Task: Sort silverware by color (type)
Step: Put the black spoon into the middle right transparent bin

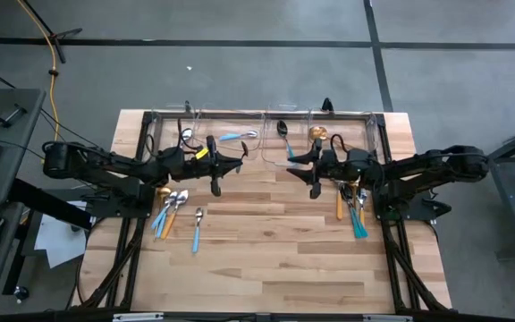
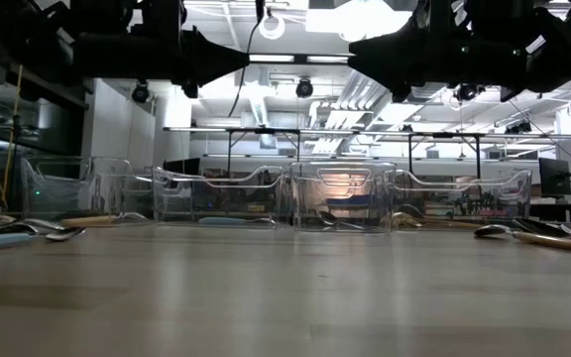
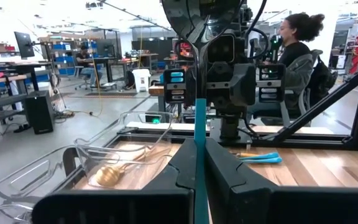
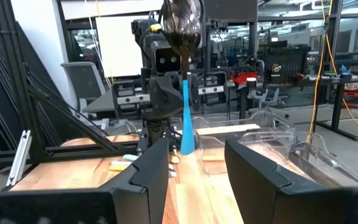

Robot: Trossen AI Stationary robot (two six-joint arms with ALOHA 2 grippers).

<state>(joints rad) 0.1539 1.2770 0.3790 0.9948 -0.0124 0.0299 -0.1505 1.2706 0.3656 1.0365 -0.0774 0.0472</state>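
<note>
- The left gripper [image 1: 240, 162] hangs above the middle of the table [image 1: 266, 259], in front of the clear bins [image 1: 240, 121]. Its fingers [image 3: 229, 180] squeeze the blue handle of a spoon [image 3: 200, 155] that stands straight up.
- The right gripper [image 1: 291, 159] faces it, very close. Its fingers [image 4: 151, 168] are spread apart and hold nothing.
- The spoon's dark bowl shows at its top end.
- More spoons and forks [image 1: 170, 210] lie on the left side of the table.
- Another bunch [image 1: 354, 207] lies on the right.
- A gold spoon [image 1: 317, 133] lies in one bin.
</note>
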